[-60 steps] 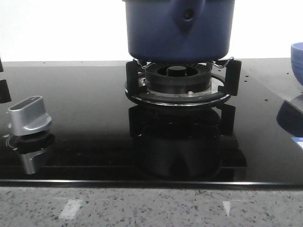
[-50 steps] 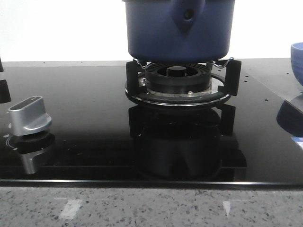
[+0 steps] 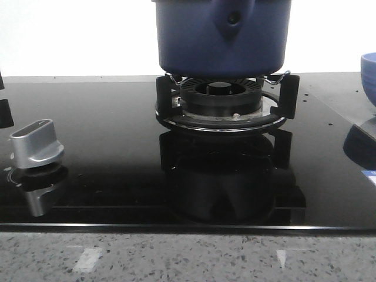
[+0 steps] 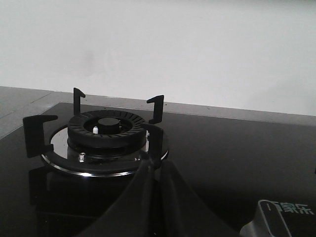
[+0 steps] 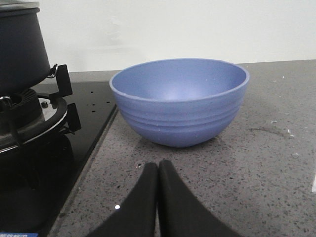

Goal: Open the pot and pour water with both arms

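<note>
Sitting on the burner (image 3: 220,97), the pot (image 3: 222,35), both grippers (image 4: 157,170) (image 5: 157,170) closed and empty, needing opening wide and approaching from above for gripping the lid squarely.

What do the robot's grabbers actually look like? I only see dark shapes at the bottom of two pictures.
Only the fingers show. The left gripper has two smooth black fingers, broad below and curving to thin tips. The right gripper looks the same: matte black, tapered, with rounded tips. No cables, markings or arm parts are visible in any view, and the front view shows neither arm.
</note>
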You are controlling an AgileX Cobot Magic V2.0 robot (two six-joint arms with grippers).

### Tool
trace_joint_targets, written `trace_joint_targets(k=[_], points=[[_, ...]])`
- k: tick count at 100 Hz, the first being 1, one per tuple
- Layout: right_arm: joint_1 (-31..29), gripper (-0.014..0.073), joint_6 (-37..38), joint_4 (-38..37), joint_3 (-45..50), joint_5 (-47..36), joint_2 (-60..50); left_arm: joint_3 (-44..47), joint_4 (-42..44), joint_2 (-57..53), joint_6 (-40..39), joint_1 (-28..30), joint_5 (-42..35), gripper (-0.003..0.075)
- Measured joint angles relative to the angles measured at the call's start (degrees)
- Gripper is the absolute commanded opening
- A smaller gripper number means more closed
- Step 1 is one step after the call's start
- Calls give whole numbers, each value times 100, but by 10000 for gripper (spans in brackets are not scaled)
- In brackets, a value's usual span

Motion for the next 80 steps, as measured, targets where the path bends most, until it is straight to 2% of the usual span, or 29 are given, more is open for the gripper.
trace_joint_targets(k=[80], points=[[0,-47,0,0,0,-133,0,0,-109,0,0,0,9,-20]])
